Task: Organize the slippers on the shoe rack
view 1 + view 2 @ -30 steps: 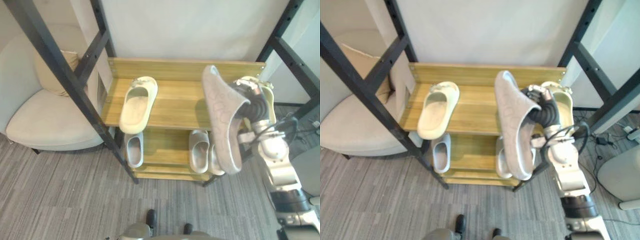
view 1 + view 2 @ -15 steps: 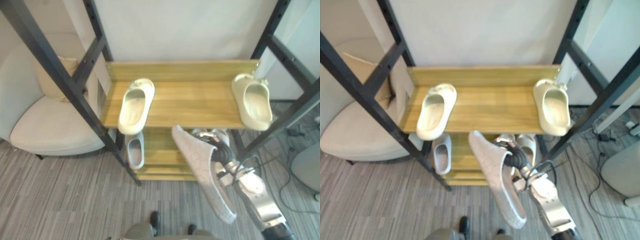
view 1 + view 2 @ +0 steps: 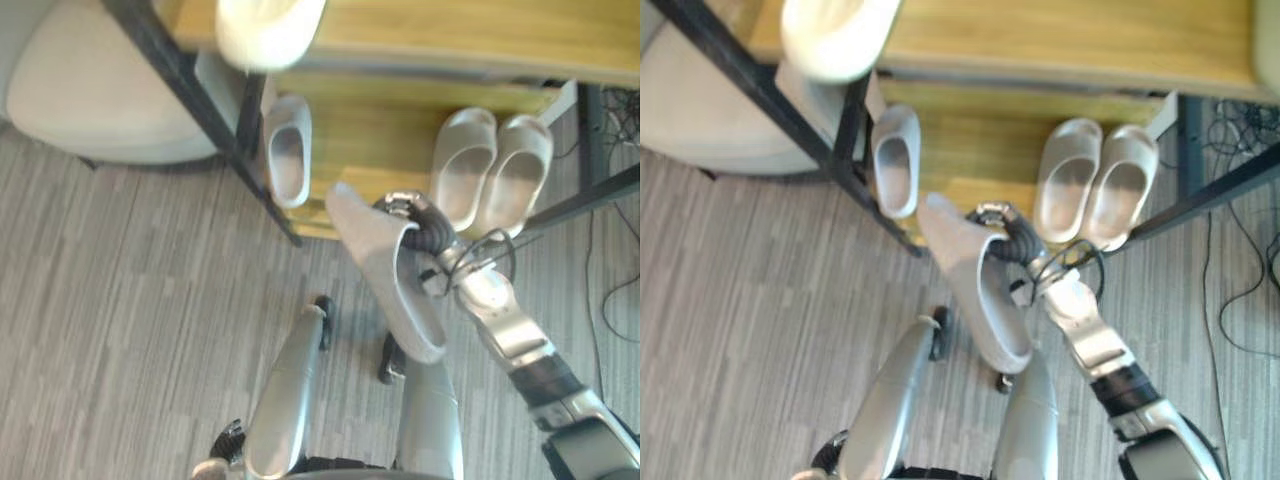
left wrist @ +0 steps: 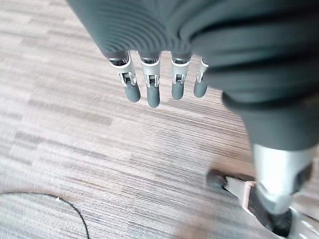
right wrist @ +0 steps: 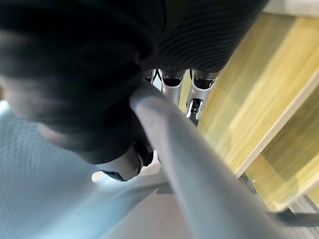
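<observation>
Right hand (image 3: 412, 222) clenches the grey slipper (image 3: 388, 272) by its rim, seemingly above the floor; the wrist view shows fingers (image 5: 196, 102) on the outside. Shoe rack (image 3: 370, 120) at 12 o'clock. Left hand (image 4: 151, 92) hangs relaxed.

The cream slipper (image 3: 268, 30) on the top shelf of the shoe rack (image 3: 450, 40) is cut off by the upper edge, with one end showing. In front of the shoe rack, the rim of the grey slipper (image 3: 385, 275) hides part of the curled fingers of the right hand (image 3: 420, 228). In the right wrist view the slipper is a blur.
</observation>
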Robot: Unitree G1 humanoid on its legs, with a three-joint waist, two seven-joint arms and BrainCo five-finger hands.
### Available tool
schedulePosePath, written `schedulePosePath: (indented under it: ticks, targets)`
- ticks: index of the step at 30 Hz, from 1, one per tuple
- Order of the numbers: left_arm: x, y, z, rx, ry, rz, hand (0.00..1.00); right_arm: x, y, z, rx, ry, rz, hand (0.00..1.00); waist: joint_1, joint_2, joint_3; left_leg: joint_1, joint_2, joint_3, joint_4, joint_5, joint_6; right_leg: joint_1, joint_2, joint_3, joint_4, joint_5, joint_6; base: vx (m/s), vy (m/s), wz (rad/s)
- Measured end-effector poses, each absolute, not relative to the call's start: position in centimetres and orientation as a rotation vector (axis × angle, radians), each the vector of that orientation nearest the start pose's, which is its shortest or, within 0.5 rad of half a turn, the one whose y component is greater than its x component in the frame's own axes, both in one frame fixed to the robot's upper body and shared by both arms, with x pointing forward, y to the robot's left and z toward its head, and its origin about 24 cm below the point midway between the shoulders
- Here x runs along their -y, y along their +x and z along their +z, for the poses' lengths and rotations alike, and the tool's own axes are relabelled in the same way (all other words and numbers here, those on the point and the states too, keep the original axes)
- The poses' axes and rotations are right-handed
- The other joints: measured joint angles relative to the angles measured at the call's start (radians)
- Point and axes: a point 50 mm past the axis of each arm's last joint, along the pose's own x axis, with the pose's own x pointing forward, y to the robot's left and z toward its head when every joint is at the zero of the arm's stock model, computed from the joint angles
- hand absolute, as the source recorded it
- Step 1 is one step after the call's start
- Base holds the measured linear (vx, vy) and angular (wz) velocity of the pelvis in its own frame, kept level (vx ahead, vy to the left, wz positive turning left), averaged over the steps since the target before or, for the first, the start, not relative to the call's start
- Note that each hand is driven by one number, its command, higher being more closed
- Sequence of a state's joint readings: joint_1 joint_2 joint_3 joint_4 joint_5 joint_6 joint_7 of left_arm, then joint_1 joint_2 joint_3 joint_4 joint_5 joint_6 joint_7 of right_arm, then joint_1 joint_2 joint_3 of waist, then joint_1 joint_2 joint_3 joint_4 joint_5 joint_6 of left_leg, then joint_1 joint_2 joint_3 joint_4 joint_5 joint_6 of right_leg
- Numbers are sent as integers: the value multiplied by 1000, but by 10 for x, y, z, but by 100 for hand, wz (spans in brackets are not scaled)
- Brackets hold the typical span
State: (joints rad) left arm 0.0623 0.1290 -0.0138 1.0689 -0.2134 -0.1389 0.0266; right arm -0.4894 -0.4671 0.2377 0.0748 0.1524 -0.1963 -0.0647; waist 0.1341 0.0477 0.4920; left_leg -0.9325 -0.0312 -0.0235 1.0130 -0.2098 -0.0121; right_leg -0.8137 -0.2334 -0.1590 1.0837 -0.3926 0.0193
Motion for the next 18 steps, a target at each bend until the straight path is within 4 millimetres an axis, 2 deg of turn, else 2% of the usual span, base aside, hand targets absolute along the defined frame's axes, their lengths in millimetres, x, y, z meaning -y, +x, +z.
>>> schedulePosePath:
  ticks: [1,5,7,10,11,12,13,14,15,18]
  targets:
    - [-203,112,-153,-967,-54,235,0,149,318,184,580,-325,197,100,14,-3,6,-17,4,-2,41,-56,1,-28,-7,-2,51,-13,2,-132,26,1]
    - [-202,144,-142,-869,-64,258,0,154,325,222,717,-334,37,100,38,-11,33,-124,5,14,84,-59,-8,-134,-31,-2,122,-25,8,-149,-2,19]
    - [-200,151,-139,-849,-80,277,0,153,330,232,750,-334,-25,100,41,-12,36,-147,6,18,86,-55,-17,-156,-37,4,124,-26,8,-135,18,10]
    - [-198,160,-134,-810,-89,283,0,152,334,250,809,-374,-112,100,65,-14,41,-188,18,18,126,-62,-16,-189,-47,-11,187,-28,21,-110,29,-6]
    - [-196,168,-129,-771,-92,277,0,153,338,260,825,-390,-162,100,67,-16,41,-216,22,32,135,-61,-16,-184,-47,-10,225,-70,19,-130,-42,28]
    - [-192,174,-127,-753,-100,275,0,154,342,268,836,-395,-195,100,67,-15,43,-237,22,37,152,-57,-24,-211,-54,1,224,-86,-1,-81,-49,30]
    - [-192,175,-126,-750,-101,274,0,154,344,271,831,-389,-210,100,69,-14,43,-252,24,30,192,-78,-46,-220,-58,-7,230,-86,-4,-67,30,-5]
    - [-189,177,-125,-746,-120,290,0,154,347,274,824,-396,-238,100,88,-11,42,-238,24,-20,298,-114,-16,-231,-59,-28,248,-87,-6,-18,86,-19]
    - [-189,182,-123,-736,-106,276,0,158,349,282,831,-389,-286,100,94,-13,48,-253,17,-45,300,-172,-27,-253,-66,-47,266,-83,0,-18,86,-20]
    - [-189,183,-123,-734,-105,286,0,161,361,285,778,-400,-331,100,99,-13,48,-262,10,-37,298,-167,-28,-270,-66,-30,273,-81,4,-38,0,14]
